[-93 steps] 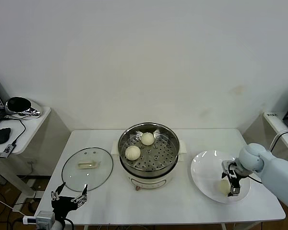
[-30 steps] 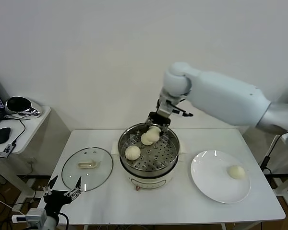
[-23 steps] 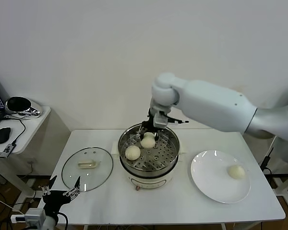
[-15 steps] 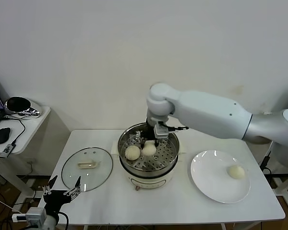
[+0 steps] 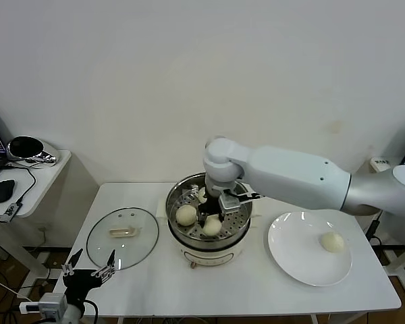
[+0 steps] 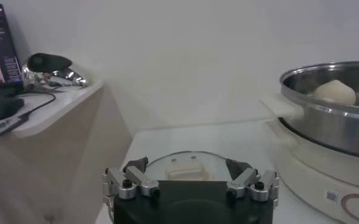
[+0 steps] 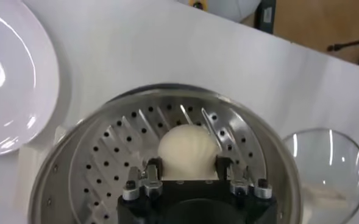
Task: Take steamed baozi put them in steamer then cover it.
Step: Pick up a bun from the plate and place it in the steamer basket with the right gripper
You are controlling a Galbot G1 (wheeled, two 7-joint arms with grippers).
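The steel steamer stands mid-table on its cream base. My right gripper reaches down into it, shut on a steamed baozi just above the front of the perforated tray. In the right wrist view that baozi sits between the fingers of the right gripper. A second baozi lies on the tray's left, and a third peeks out behind the arm. Another baozi rests on the white plate. The glass cover lies flat left of the steamer. My left gripper hangs open near the table's front-left corner.
A side table with a dark mouse and a shiny gadget stands off to the left. From the left wrist view the cover lies ahead of the left gripper, and the steamer rises beside it.
My right gripper has carried the baozi from the steamer's back rim forward and down to the front of the tray. The left gripper has hardly moved.
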